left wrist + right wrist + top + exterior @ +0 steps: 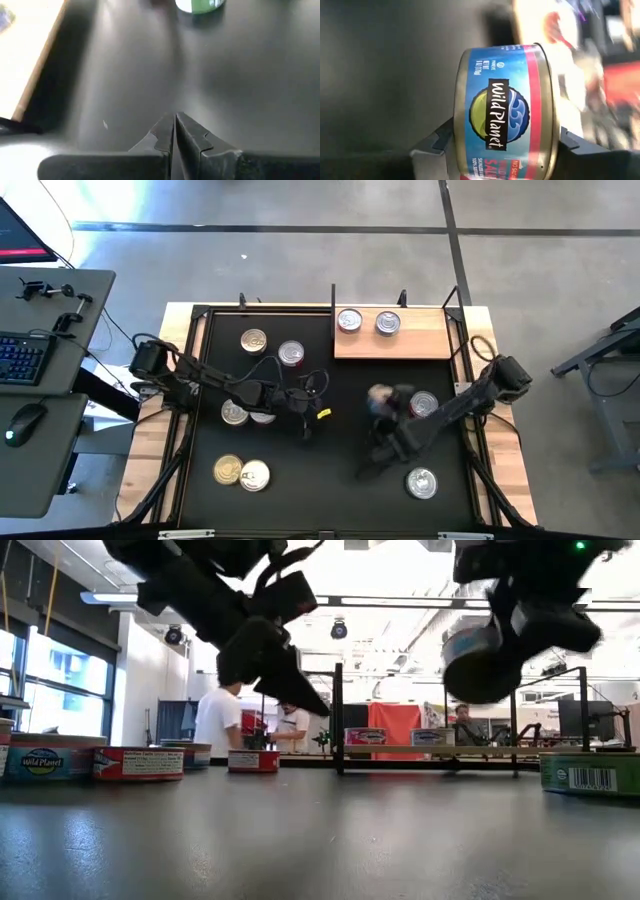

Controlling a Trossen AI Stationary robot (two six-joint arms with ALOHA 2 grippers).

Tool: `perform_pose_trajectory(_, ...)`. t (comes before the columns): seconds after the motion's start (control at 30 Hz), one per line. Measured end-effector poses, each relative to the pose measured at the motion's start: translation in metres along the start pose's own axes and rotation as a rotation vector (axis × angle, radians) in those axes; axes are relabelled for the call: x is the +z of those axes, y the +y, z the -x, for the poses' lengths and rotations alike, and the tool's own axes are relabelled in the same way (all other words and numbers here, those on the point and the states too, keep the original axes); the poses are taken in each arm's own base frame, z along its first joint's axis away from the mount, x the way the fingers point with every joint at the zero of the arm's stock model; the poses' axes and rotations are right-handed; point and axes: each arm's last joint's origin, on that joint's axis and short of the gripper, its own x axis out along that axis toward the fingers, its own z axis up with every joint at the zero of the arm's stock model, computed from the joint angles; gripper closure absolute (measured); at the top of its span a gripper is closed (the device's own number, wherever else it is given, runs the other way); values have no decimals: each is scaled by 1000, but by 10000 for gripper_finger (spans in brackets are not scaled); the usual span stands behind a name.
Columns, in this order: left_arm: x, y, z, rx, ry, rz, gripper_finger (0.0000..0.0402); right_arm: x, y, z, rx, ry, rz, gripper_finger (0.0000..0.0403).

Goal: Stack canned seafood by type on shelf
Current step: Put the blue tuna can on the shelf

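At the far left of the black mat (200, 500) in the high view, two tins lie touching near the front edge: a gold-lidded can (228, 470) and a silver-lidded can (255, 476). Above them, another pair (236, 413) is partly covered by the left arm, so their lids are only half seen. Farther back lie a second gold can (253, 340) and a can with a red rim (291, 354). The left gripper (305, 426) hangs over the mat's middle; in its wrist view its two fingers (165, 132) are pressed together with nothing between them, and only the cut-off edge of a green-sided tin (200, 5) shows beyond. In the low view this arm is a dark silhouette, and several red and blue label tins stand on the left, their print mostly too small to read. Right of centre, the right gripper (382, 402) is blurred in the high view, but its wrist view shows its fingers clamped on a blue Wild Planet can (507, 112), held on edge, with a red band and gold rim; the can's lower part is cut off. Just beside it lies a silver can (424, 404), and another silver can (421, 482) lies nearer the front. On the wooden shelf (440, 345) at back right, two silver-lidded tins (349, 321) (388, 323) lie side by side, slightly apart.
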Motion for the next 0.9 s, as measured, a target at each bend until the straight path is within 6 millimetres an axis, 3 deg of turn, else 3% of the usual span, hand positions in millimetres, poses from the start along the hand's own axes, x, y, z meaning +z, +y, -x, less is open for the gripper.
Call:
perform_pose_trajectory(0.13, 0, -12, -1, -19, -15, 8, 391, -4, -45, -14, -98, 130, -7, 236)
perform_pose_trajectory(0.37, -3, -29, -9, -9, -46, -15, 391, -28, -92, -100, -104, 280, -73, 236)
perform_pose_trajectory(0.57, -5, -31, -11, -8, -47, -18, 391, -40, -109, -161, -107, 392, -111, 236)
perform_pose_trajectory(0.77, -4, -31, -11, -8, -54, -10, 391, -49, -127, -182, -121, 486, -118, 233)
perform_pose_trajectory(0.9, -4, -32, -11, -9, -54, -7, 391, -53, -136, -188, -100, 524, -109, 138)
